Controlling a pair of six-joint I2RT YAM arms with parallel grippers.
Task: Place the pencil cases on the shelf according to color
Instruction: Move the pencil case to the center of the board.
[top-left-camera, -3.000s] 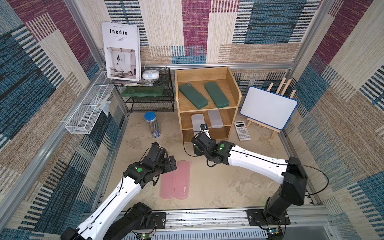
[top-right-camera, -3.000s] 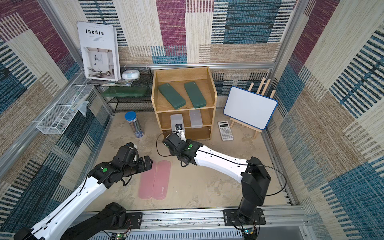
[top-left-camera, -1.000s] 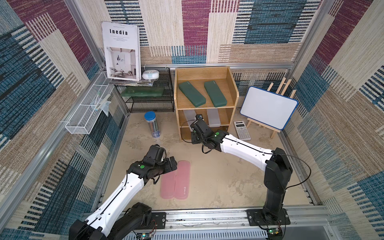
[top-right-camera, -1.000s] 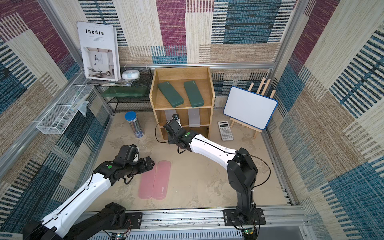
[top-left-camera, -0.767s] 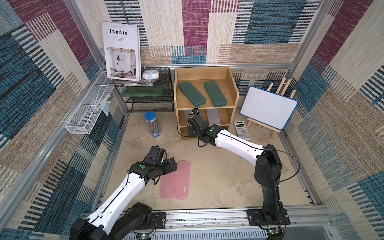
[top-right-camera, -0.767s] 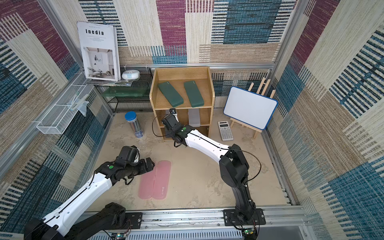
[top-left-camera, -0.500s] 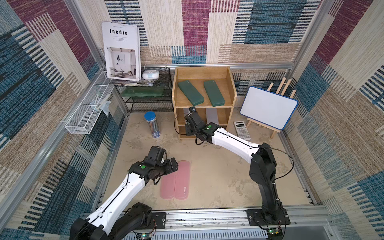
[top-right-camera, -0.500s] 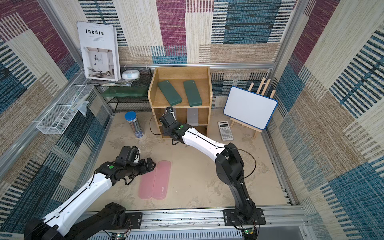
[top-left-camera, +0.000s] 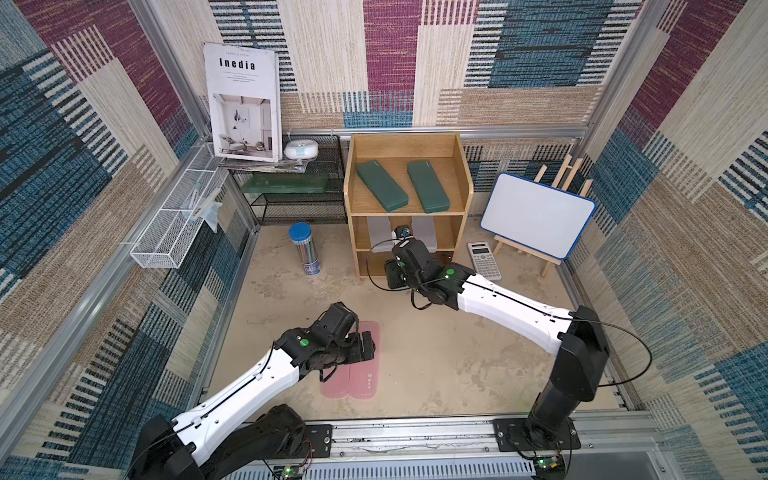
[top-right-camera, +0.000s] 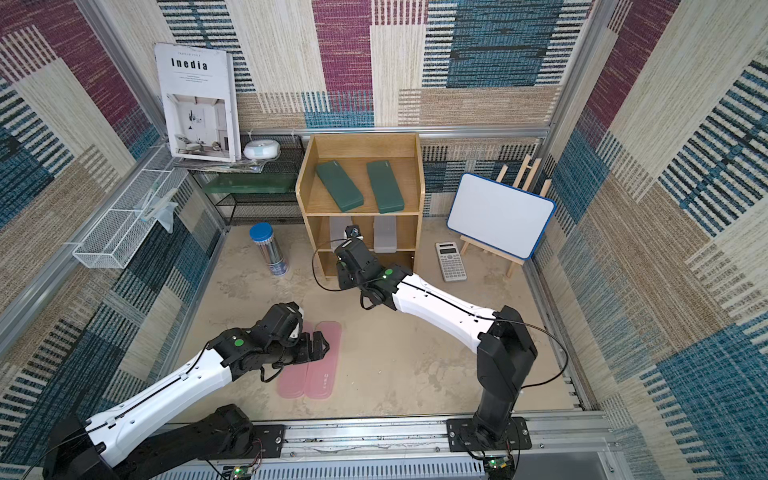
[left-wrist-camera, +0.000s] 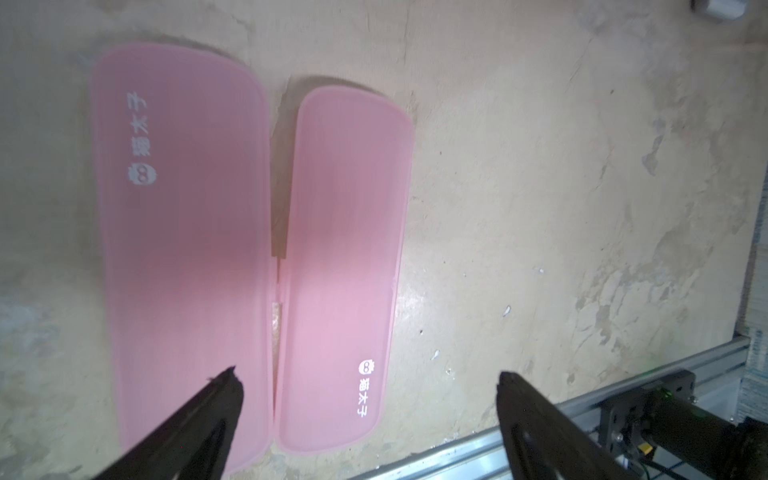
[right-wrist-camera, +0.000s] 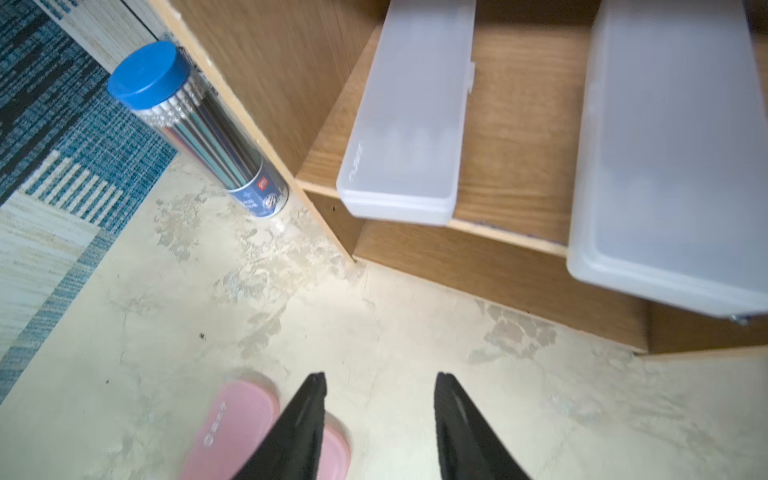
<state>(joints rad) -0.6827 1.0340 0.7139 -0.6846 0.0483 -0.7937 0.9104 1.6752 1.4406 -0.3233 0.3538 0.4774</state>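
Left wrist view shows the left gripper (left-wrist-camera: 365, 374) spread wide and empty above the two pink pencil cases (left-wrist-camera: 340, 270). They lie flat on the tabletop (left-wrist-camera: 540, 187) with their long edges touching. One finger hangs over the neighbouring case rather than over a gap. A straight descent may therefore land on that lid, and a closing stroke may shove both cases together and skew them instead of gripping one. The flat, smooth plastic offers little edge to bite, so a slip seems likely.

The right gripper (right-wrist-camera: 378, 386) is parted with nothing between its jaws, hanging in front of the shelf (top-left-camera: 409, 214). Both frosted white pencil cases (right-wrist-camera: 405, 124) sit on the middle tier but jut past its front lip. A brush from this arm, or from a pink case going into the bottom tier beneath, could tip them out. The dark green pencil cases (top-left-camera: 382, 185) lie on the top tier. The blue-lidded pencil tube (right-wrist-camera: 195, 124) stands just beside the shelf's side panel and could topple if an arm swings wide.
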